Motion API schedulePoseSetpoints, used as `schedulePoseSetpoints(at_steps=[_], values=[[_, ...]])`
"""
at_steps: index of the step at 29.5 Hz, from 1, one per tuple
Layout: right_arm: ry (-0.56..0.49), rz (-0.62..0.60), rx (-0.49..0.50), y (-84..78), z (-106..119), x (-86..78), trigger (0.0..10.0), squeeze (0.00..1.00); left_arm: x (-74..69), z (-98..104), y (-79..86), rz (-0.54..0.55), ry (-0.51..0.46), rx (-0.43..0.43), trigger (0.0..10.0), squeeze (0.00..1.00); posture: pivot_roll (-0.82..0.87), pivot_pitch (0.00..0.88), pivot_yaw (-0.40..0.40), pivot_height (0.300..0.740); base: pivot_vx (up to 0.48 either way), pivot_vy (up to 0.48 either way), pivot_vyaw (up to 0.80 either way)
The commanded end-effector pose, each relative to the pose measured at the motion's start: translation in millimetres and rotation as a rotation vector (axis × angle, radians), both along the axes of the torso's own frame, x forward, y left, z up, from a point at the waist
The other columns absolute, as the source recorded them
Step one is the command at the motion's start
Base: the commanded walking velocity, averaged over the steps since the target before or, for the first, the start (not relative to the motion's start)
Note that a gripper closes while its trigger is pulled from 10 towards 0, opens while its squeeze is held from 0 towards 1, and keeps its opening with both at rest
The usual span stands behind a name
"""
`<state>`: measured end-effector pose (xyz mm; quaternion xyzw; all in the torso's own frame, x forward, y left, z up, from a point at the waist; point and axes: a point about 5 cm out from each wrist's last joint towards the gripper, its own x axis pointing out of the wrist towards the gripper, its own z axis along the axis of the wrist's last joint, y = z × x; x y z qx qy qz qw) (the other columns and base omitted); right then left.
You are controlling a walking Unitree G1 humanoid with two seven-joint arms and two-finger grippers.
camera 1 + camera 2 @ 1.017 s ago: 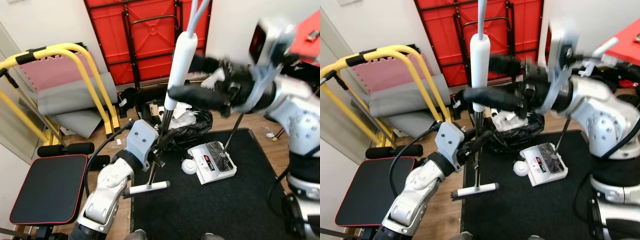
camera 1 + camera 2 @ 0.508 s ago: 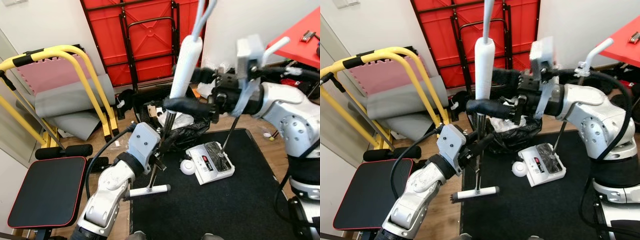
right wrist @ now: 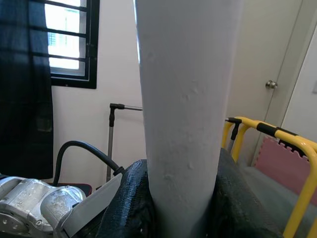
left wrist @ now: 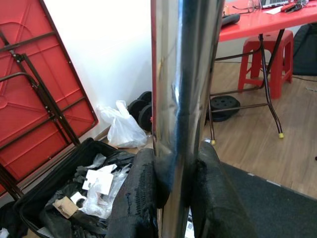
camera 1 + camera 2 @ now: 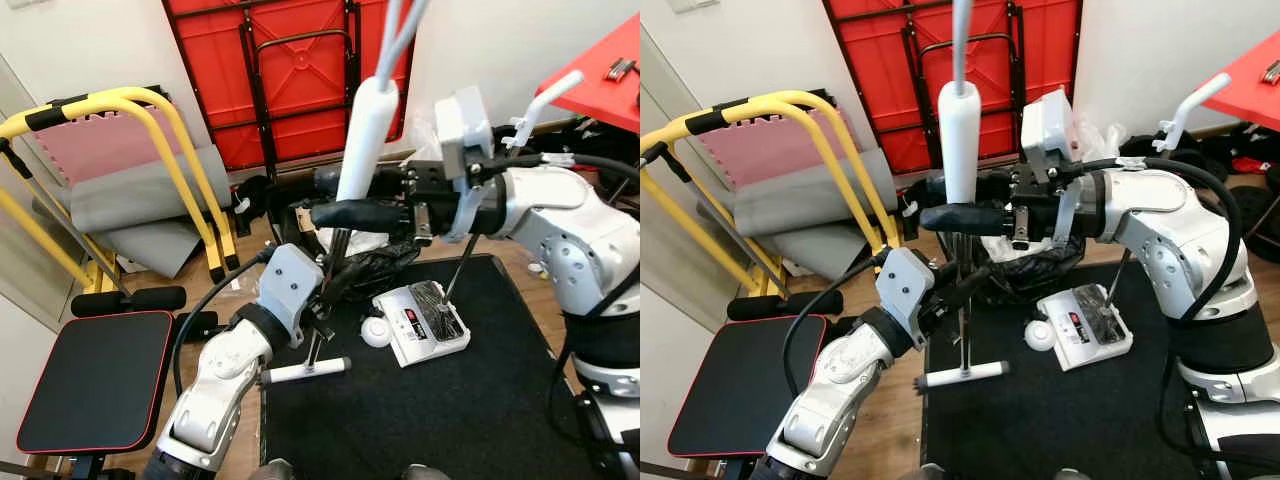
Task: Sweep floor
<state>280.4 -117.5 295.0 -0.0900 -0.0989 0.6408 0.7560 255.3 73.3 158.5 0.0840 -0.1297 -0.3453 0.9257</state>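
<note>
1. Broom (image 5: 366, 130) upright at centre, white foam grip up high, metal shaft running down to a narrow white head (image 5: 305, 371) at the 6 o'clock end, on the left edge of the black mat (image 5: 450, 410).
2. Right gripper (image 5: 958, 205) clamped around the foam grip, reaching in from 3 o'clock.
3. Left gripper (image 5: 330, 283) closed on the metal shaft lower down, both fingers (image 4: 141, 198) pressed against it.
4. White dustpan (image 5: 422, 325) with upright handle at 4 o'clock of the broom, just beside a white ball (image 5: 376, 333).
5. Black rubbish bag (image 5: 370, 262) behind the shaft.

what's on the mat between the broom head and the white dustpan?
In the left eye view, one small white ball sits on the black mat between the broom head and the white dustpan, close beside the dustpan.
</note>
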Motion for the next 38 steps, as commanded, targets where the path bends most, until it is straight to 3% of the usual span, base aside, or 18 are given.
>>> schedulePoseSetpoints(at_steps=[1,6,9,10,11,12,21,24,25,26,27,28,29,30,31,32,33,38], values=[[-0.033,0.016,0.01,3.9,4.2,-0.9,0.0,0.0,-3.3,8.1,-1.0,-0.013,-0.05,-0.006,0.0,0.0,-0.18,0.067,0.061,0.74,0.0,0.0,0.0],[-0.039,0.004,0.015,3.5,4.5,-0.2,0.0,0.0,-3.5,8.0,-0.8,-0.015,-0.049,-0.005,0.0,0.0,-0.18,0.066,0.062,0.74,0.0,0.0,0.0],[-0.067,-0.086,0.066,3.1,4.9,5.5,0.0,0.0,-2.4,5.8,0.7,-0.007,-0.024,-0.006,0.0,0.0,-0.18,0.064,0.063,0.74,0.0,0.0,0.0],[-0.073,-0.143,0.093,3.8,3.2,9.5,0.0,0.0,-0.6,3.9,3.2,0.011,0.012,-0.02,5.0,1.0,-0.18,0.062,0.063,0.74,0.0,0.0,0.0],[-0.075,-0.179,0.109,4.3,1.8,12.2,0.0,0.0,0.6,2.5,4.9,0.024,0.037,-0.03,5.0,1.0,-0.18,0.062,0.063,0.74,0.0,0.0,0.0],[-0.076,-0.21,0.117,4.6,0.1,14.8,0.0,0.0,0.8,2.0,5.4,0.019,0.051,-0.034,10.0,1.0,-0.19,0.06,0.06,0.74,0.0,0.0,0.0],[-0.076,-0.378,0.15,-0.7,-6.0,29.6,0.0,0.0,-1.9,7.0,22.4,0.055,0.051,-0.053,10.0,1.0,-0.19,0.061,0.056,0.74,0.0,0.0,0.0],[-0.08,-0.505,0.18,-10.3,-8.0,40.0,0.0,0.0,-7.5,11.7,45.6,0.099,0.062,-0.068,10.0,1.0,-0.19,0.066,0.053,0.74,0.0,0.0,0.0],[-0.08,-0.505,0.18,-10.3,-8.0,40.0,0.0,0.0,-7.5,11.7,45.6,0.099,0.062,-0.068,10.0,1.0,-0.19,0.066,0.053,0.74,0.0,0.0,0.0],[-0.081,-0.597,0.194,-18.1,-10.8,46.4,0.0,0.0,-9.8,13.4,62.7,0.165,0.064,-0.059,10.0,1.0,-0.18,0.07,0.048,0.74,0.0,0.0,0.0],[-0.081,-0.597,0.194,-18.1,-10.8,46.4,0.0,0.0,-9.8,13.4,62.7,0.165,0.064,-0.059,10.0,1.0,-0.18,0.07,0.048,0.74,0.0,0.0,0.0],[-0.07,-0.697,0.213,-26.1,-15.4,51.9,0.0,0.0,-11.4,13.1,81.3,0.253,0.076,-0.049,10.0,0.79,-0.18,0.074,0.045,0.74,0.0,0.0,0.0],[-0.07,-0.697,0.213,-26.1,-15.4,51.9,0.0,0.0,-11.4,13.1,81.3,0.253,0.076,-0.049,10.0,0.79,-0.18,0.074,0.045,0.74,0.0,0.0,0.0],[-0.059,-0.787,0.217,-32.7,-23.0,55.6,10.0,0.0,-14.0,12.4,99.0,0.352,0.084,-0.048,10.0,0.0,-0.18,0.08,0.042,0.74,0.0,0.0,0.0],[-0.048,-0.888,0.228,-38.9,-31.6,58.1,10.0,0.0,-17.5,10.6,112.5,0.44,0.102,-0.064,1.7,0.0,-0.17,0.083,0.039,0.74,0.0,0.0,0.0],[-0.048,-0.888,0.228,-38.9,-31.6,58.1,10.0,0.0,-17.5,10.6,112.5,0.44,0.102,-0.064,1.7,0.0,-0.17,0.083,0.039,0.74,0.0,0.0,0.0],[-0.036,-0.966,0.229,-43.2,-39.7,59.1,10.0,0.0,-21.3,8.9,118.9,0.492,0.116,-0.096,0.0,0.0,-0.17,0.087,0.035,0.74,0.0,0.0,0.0],[-0.034,-1.091,0.224,-45.4,-56.8,58.0,10.0,0.0,-29.2,3.9,116.1,0.559,0.153,-0.2,0.0,0.0,-0.17,0.089,0.026,0.74,0.0,0.0,0.0]])
